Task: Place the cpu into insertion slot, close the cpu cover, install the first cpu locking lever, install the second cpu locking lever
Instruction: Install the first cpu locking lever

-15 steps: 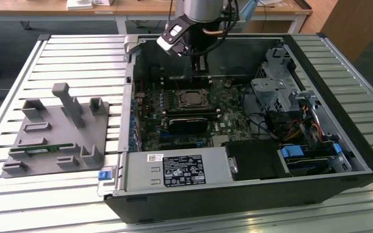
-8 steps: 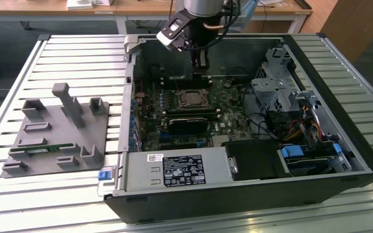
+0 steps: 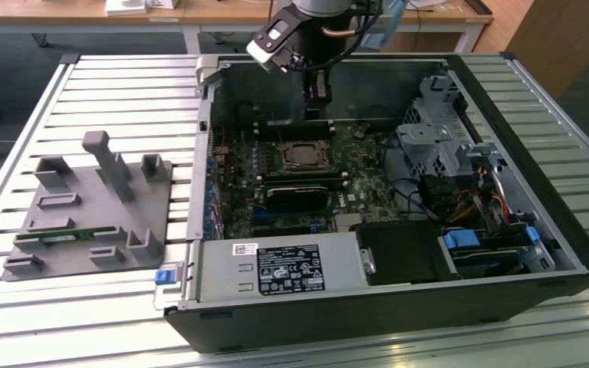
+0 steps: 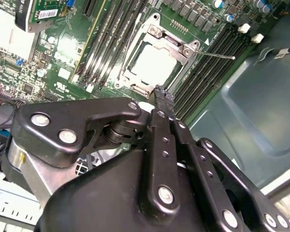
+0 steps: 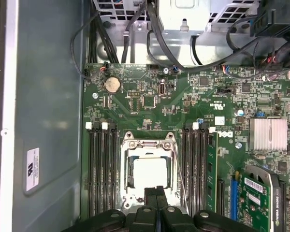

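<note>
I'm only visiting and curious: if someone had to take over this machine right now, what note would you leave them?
The gripper is shut, holds nothing and hangs by the socket.
The cpu sits in the insertion slot; the cpu cover lies down over it.
Done: chip placed, cover closed.
Left: the levers. One locking lever juts out sideways, unlatched; the other I cannot judge.
</note>
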Motion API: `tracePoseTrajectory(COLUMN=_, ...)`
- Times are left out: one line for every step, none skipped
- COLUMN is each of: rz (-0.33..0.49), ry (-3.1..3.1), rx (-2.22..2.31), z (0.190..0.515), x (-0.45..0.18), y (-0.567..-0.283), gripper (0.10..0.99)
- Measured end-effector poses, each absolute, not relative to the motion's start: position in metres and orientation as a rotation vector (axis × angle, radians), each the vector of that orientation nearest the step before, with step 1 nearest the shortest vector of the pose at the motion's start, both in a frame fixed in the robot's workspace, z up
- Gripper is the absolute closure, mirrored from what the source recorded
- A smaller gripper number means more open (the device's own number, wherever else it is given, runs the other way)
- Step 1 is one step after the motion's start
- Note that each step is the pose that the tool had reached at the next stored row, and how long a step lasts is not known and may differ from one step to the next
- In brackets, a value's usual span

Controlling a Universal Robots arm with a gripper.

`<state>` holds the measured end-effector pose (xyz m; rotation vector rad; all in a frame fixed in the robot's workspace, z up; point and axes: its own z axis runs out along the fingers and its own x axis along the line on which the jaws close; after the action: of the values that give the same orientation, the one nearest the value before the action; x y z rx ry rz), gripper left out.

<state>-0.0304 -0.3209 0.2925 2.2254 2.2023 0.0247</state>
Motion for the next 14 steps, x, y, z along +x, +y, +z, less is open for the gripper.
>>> tracePoseTrajectory(rz=0.025, ry=2.202, rx=2.225, z=0.2941, x=-0.0304, y=-0.3209, gripper=0.980)
tracePoseTrajectory(rz=0.025, ry=2.202, rx=2.225, z=0.2956, x=-0.0304, y=-0.3209, gripper=0.980)
tracePoseTrajectory(rz=0.025, ry=2.202, rx=2.225, z=0.2968, x=-0.0304, y=-0.3209, gripper=0.980)
tracePoseTrajectory(rz=0.025, ry=2.203, rx=2.225, z=0.2971, x=-0.0304, y=-0.3209, gripper=0.980)
tracePoseTrajectory(rz=0.025, ry=2.211, rx=2.216, z=0.2970, x=-0.0304, y=-0.3209, gripper=0.980)
tracePoseTrajectory(rz=0.025, ry=2.226, rx=2.202, z=0.2970, x=-0.0304, y=-0.3209, gripper=0.980)
tracePoseTrajectory(rz=0.025, ry=2.245, rx=2.182, z=0.2971, x=-0.0304, y=-0.3209, gripper=0.980)
tracePoseTrajectory(rz=0.025, ry=2.265, rx=2.162, z=0.2971, x=-0.0304, y=-0.3209, gripper=0.980)
tracePoseTrajectory(rz=0.025, ry=2.284, rx=2.142, z=0.2971, x=-0.0304, y=-0.3209, gripper=0.980)
tracePoseTrajectory(rz=0.026, ry=2.304, rx=2.121, z=0.2970, x=-0.0304, y=-0.3209, gripper=0.980)
tracePoseTrajectory(rz=0.026, ry=2.324, rx=2.099, z=0.2970, x=-0.0304, y=-0.3209, gripper=0.980)
tracePoseTrajectory(rz=0.026, ry=2.343, rx=2.079, z=0.2970, x=-0.0304, y=-0.3209, gripper=0.980)
tracePoseTrajectory(rz=0.026, ry=2.362, rx=2.057, z=0.2969, x=-0.0304, y=-0.3209, gripper=0.980)
tracePoseTrajectory(rz=0.026, ry=2.380, rx=2.036, z=0.2968, x=-0.0304, y=-0.3209, gripper=0.980)
